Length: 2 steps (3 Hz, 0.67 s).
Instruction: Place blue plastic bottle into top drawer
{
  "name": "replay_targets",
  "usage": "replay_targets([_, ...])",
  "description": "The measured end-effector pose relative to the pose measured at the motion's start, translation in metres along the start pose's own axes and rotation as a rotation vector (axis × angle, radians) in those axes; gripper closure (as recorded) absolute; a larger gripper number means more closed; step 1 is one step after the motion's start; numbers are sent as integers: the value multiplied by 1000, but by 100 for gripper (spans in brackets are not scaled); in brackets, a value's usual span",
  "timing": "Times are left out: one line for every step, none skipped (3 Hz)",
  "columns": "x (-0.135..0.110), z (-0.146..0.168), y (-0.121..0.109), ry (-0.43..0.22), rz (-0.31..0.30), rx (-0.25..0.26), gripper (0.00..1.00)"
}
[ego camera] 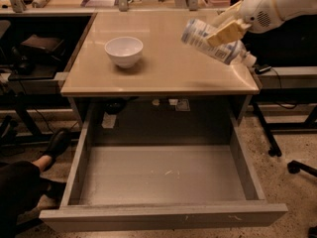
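My gripper is at the upper right, shut on the blue plastic bottle. The bottle hangs tilted in the air above the right part of the beige table, its white cap pointing down to the right. The top drawer is pulled wide open below the table, grey and shallow with a scuffed bottom and nothing in it. The bottle is above the table's right edge, behind the drawer's back right corner.
A white round bowl stands on the left half of the table. A person's leg and shoe lie at the lower left beside the drawer. Dark shelving is to the left, chair legs and casters to the right.
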State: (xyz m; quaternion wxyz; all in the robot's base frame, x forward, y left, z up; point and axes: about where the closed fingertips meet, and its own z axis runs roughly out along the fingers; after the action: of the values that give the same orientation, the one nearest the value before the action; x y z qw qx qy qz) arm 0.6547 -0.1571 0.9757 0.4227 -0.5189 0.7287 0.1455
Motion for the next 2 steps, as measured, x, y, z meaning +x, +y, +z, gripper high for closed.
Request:
replay_targets([-51,-65,41,-81,74,151,100])
replay_targets([-86,-92,76,-112,52,235,100])
